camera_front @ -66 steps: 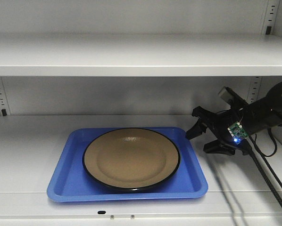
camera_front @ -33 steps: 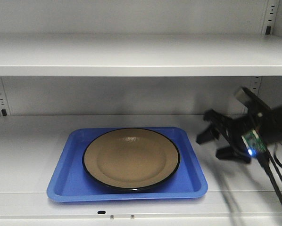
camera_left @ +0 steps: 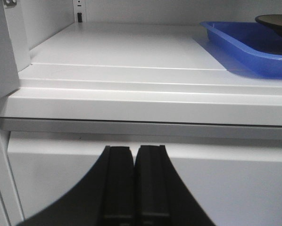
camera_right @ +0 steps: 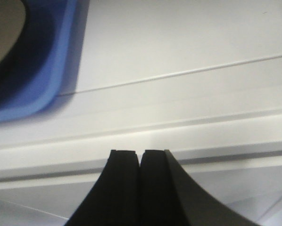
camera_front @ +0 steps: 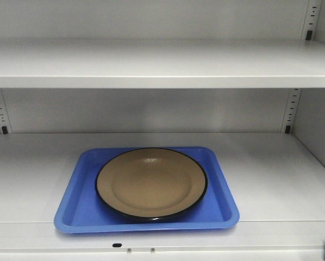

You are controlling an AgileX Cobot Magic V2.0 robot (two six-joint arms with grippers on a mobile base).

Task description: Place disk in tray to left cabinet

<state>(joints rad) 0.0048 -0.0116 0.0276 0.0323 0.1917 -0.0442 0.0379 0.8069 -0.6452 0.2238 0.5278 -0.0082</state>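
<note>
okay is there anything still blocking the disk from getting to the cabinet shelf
Nothing visible. The disk already lies in the tray, which sits on the cabinet shelf. Both grippers, left and right, are shut and empty in front of the shelf edge.

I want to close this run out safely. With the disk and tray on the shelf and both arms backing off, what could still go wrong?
1. The tray sits close to the shelf's front edge; a nudge might tip it and the disk out.
2. The right gripper is shut just outside that edge, near the tray corner, and could clip it.
</note>
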